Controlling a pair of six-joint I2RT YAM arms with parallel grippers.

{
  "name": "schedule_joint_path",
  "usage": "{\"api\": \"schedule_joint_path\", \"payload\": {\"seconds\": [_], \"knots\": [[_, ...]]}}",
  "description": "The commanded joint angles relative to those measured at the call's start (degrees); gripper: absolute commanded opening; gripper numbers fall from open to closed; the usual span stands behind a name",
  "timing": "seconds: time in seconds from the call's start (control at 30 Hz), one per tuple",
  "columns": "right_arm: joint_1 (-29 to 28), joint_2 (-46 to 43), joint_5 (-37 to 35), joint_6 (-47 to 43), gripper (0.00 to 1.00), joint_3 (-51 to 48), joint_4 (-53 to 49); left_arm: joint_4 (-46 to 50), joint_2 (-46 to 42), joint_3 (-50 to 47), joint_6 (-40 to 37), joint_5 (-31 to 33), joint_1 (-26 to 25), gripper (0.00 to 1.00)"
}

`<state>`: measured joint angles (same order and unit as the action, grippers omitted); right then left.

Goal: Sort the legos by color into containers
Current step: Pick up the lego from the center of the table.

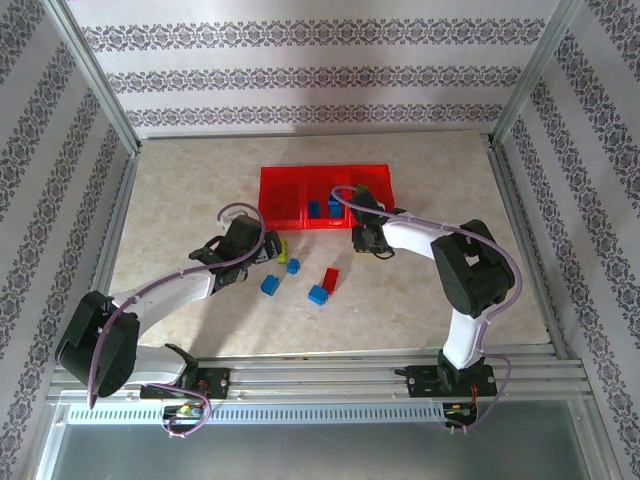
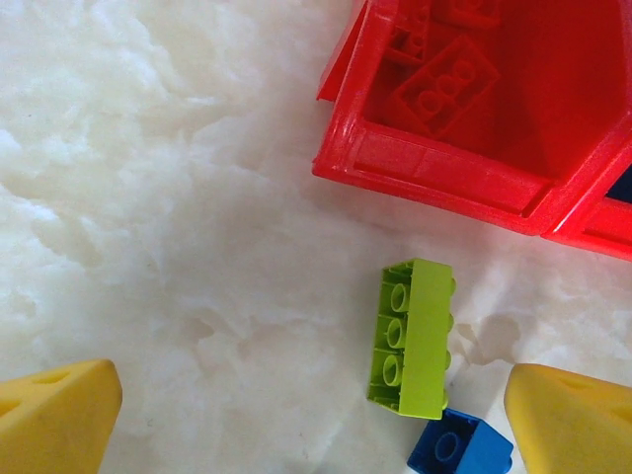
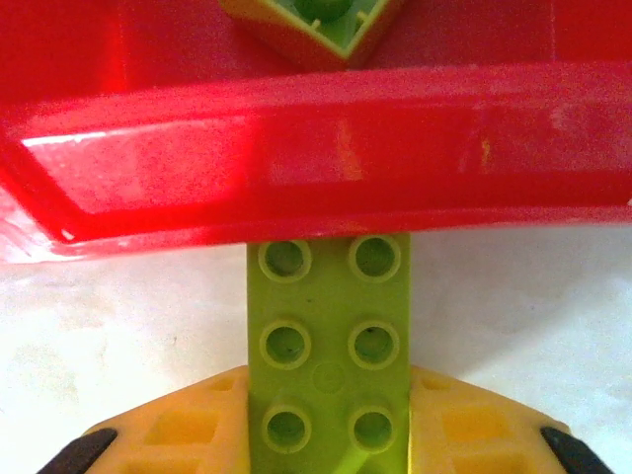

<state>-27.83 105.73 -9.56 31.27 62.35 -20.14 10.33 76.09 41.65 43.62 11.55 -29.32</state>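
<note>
Lying clamped between the right jaws: yellow-green lego, just beside containers.

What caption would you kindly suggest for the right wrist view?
The right end effector shut on a yellow-green brick beside the red bin.

Left arm and right arm are white, with black joints, purple cables, yellow claw fingers.
</note>
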Motion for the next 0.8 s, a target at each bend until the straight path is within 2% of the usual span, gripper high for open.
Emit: {"api": "schedule_joint_path", "payload": {"seconds": [0.0, 0.43, 0.57, 0.77], "knots": [[0.5, -3.09, 1.09, 0.56, 0.22, -2.32, -0.76, 3.18, -1.38, 0.8, 0.22, 2.75, -0.91, 1.0], [0.59, -16.48, -0.43, -0.01, 0.19, -5.07, -4.16, 2.24, -1.36, 0.76, -0.76, 2.66, -0.84, 1.0], [1.24, -16.04, -1.06, -1.84, 0.2, -1.71, -4.46, 1.85, -1.42, 0.63, -0.9, 2.37, -0.9, 1.0], [2.88, -10.79, -2.12, -5.17, 0.2, 5.05, -4.9, 1.63, -2.25, -0.01, -1.07, 1.72, -0.88, 1.0]]}}
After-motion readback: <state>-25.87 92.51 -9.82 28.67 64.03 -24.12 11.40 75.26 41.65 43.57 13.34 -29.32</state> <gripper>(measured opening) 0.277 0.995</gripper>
